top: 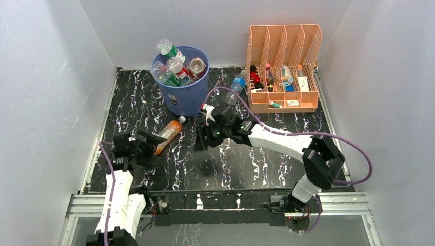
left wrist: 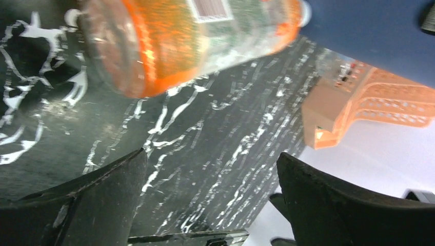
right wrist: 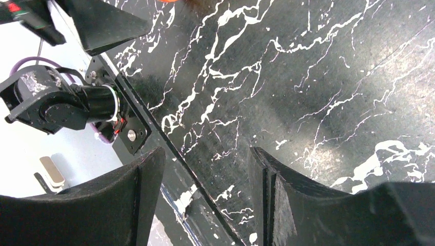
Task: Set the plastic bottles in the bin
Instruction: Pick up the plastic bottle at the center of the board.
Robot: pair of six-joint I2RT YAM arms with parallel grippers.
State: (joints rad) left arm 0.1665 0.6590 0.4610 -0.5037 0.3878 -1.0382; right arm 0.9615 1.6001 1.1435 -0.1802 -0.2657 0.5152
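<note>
Orange bottle (top: 168,134) lies loose on the worktop (top: 267,169), just in front of the bin (top: 187,95).
My left tool (left wrist: 210,156) gapes wide, empty, just short of the bottle's base toward the left edge; my right tool (right wrist: 206,151) stands half-open, empty, over open mid-worktop.

I've got the bin (top: 187,95) at the tabletop's (top: 231,169) back edge, left of centre, with bottles (top: 172,64) piled in it. A loose bottle (top: 169,134) lies before it, between my left gripper (top: 150,139) and right gripper (top: 199,142). A second bottle (top: 236,86) sits between the bin and the file organizer (top: 284,69) in the back right corner.
</note>
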